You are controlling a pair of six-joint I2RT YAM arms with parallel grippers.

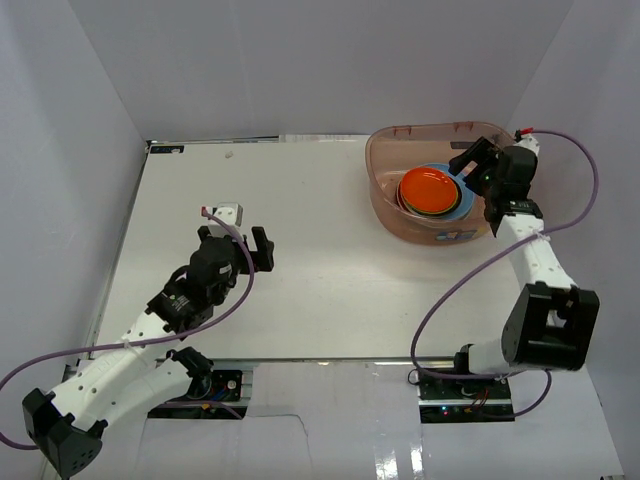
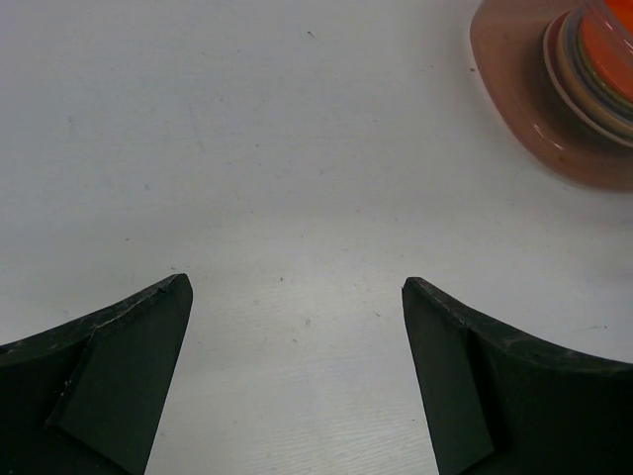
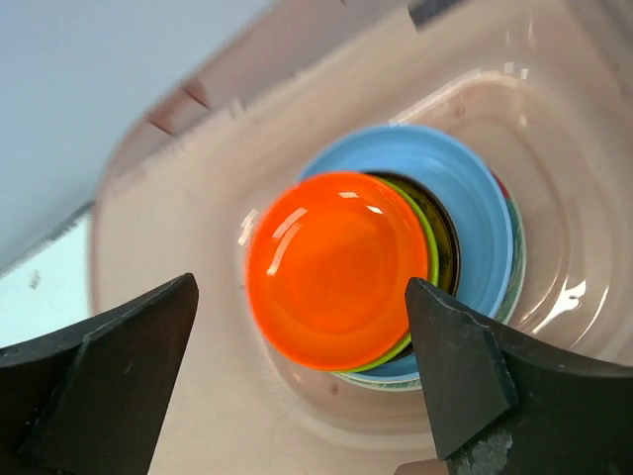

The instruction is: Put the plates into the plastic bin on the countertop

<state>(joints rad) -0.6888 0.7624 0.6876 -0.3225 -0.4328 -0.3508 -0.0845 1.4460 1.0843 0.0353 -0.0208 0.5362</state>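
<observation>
The right gripper (image 3: 300,287) is hanging over the plastic bin (image 1: 385,150) at the far right corner of the countertop (image 1: 320,260), its dark jaws standing wide apart and pinching nothing. The plates (image 1: 432,190) are lying directly beneath it as a stack on the bin's floor. A glossy orange plate (image 3: 331,267) is sitting on top, offset toward the bin's near-left wall in the wrist view. A green rim (image 3: 427,247) and a broad light blue plate (image 3: 475,198) are peeking out from under it. Being round, the plates are offering no long axis to line up with. The tub is showing translucent pinkish-brown walls with rounded corners and a raised rim, smooth and shiny like the plates themselves.

The left gripper (image 1: 245,232) is hovering over matte white tabletop well apart from the bin, its jaws likewise spread and empty, so the right arm is by far the nearer. No other plate is showing outside the bin in any view, suggesting the job is nearing its end
</observation>
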